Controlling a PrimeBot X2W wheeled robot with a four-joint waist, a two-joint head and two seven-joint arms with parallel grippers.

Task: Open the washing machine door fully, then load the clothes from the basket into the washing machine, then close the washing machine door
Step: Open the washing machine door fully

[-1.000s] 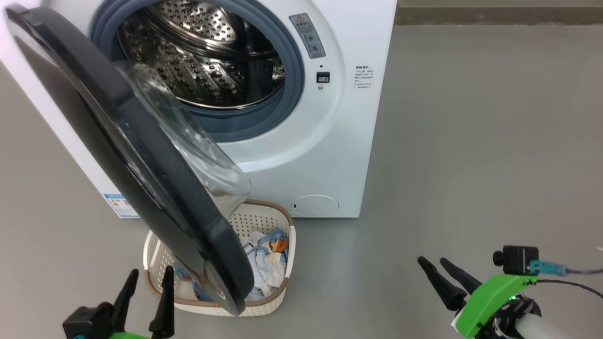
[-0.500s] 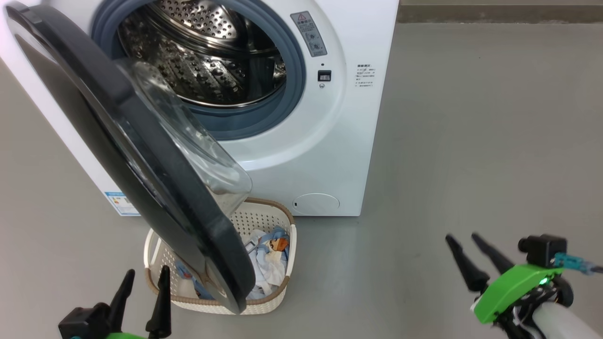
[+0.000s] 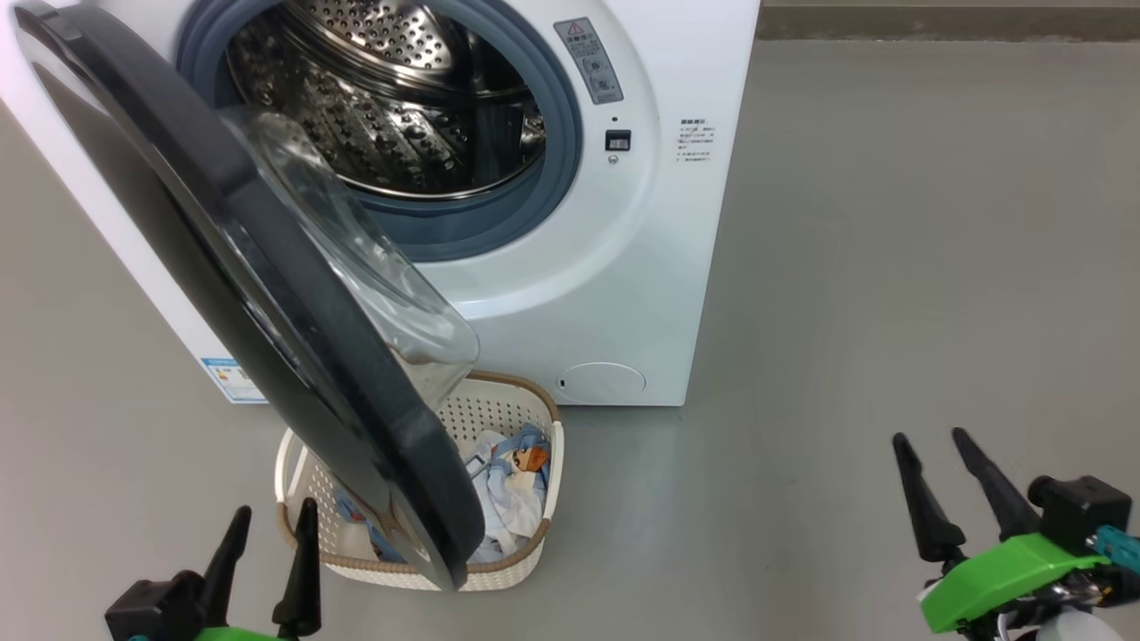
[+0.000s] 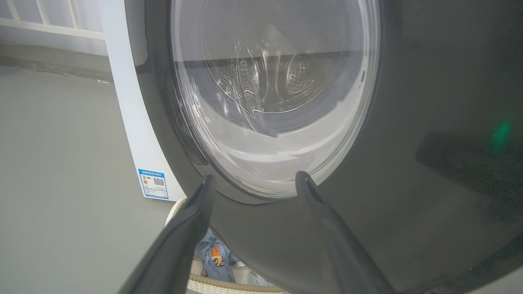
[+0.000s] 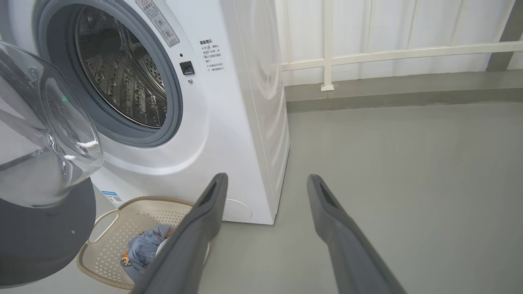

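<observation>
The white washing machine [image 3: 623, 267] stands ahead with its steel drum [image 3: 392, 98] exposed. Its black-ringed door [image 3: 294, 338] with the clear glass bowl [image 3: 374, 285] is swung out partway toward me, hanging over the cream basket [image 3: 525, 552] on the floor. Light blue and white clothes [image 3: 512, 481] lie in the basket, half hidden by the door. My left gripper [image 3: 273, 521] is open at the lower left, just short of the door's outer face [image 4: 408, 183]. My right gripper [image 3: 931, 438] is open and empty at the lower right, well away from the machine [image 5: 229, 122] and basket [image 5: 122, 228].
Bare grey floor [image 3: 891, 267] stretches to the right of the machine. A raised kerb and a white railing [image 5: 367, 55] run behind it. A blue label [image 4: 154, 183] marks the machine's lower left corner.
My right gripper has drifted right and a little up in the head view, away from the basket. The left gripper, door and basket keep their places apart from a slight camera shift.
</observation>
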